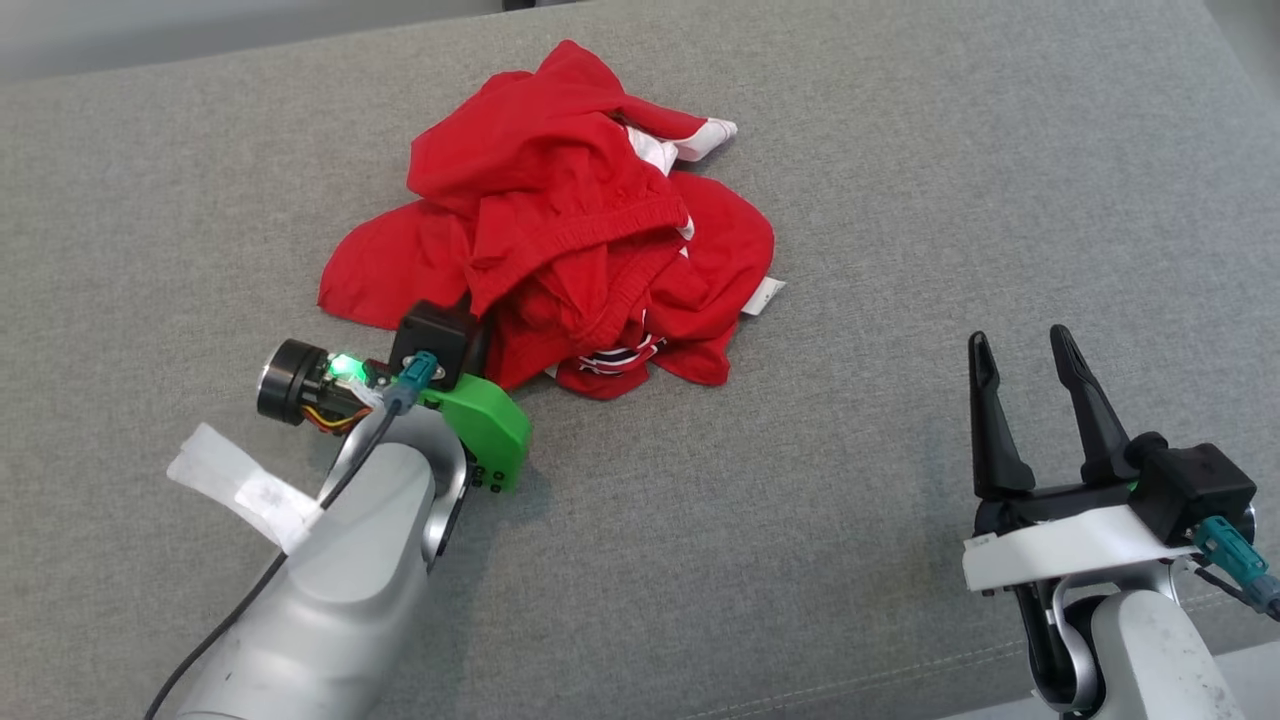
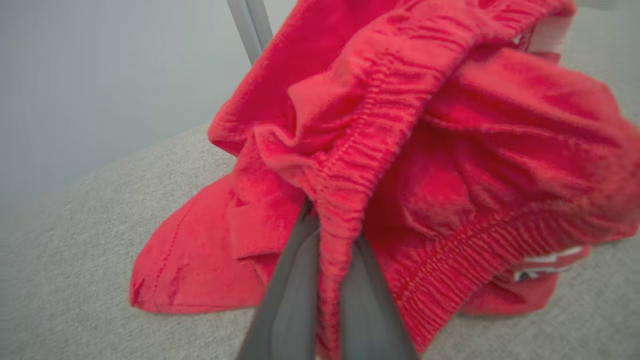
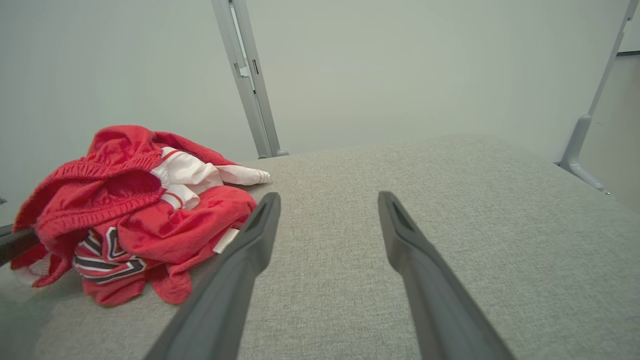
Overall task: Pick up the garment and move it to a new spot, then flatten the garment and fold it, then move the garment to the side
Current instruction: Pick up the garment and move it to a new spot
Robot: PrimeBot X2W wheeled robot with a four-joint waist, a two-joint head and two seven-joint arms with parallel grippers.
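Observation:
A crumpled red garment [image 1: 570,230] with white trim and a striped patch lies bunched on the grey fabric surface [image 1: 900,180], left of centre. My left gripper [image 1: 480,335] reaches into its near left edge, fingertips buried in the cloth. Through the left wrist camera the two dark fingers [image 2: 295,300] are shut on a ribbed red waistband fold of the garment [image 2: 400,150]. My right gripper [image 1: 1030,390] stands open at the lower right, well clear of the cloth. Its wrist camera has the garment [image 3: 125,210] at the left and the gripper [image 3: 327,210] open over bare fabric.
A grey upholstered surface spans the scene, with wide bare fabric to the right of the garment and in front. A pale wall and metal posts [image 3: 247,75] stand beyond the far edge. White tape [image 1: 240,485] wraps my left forearm.

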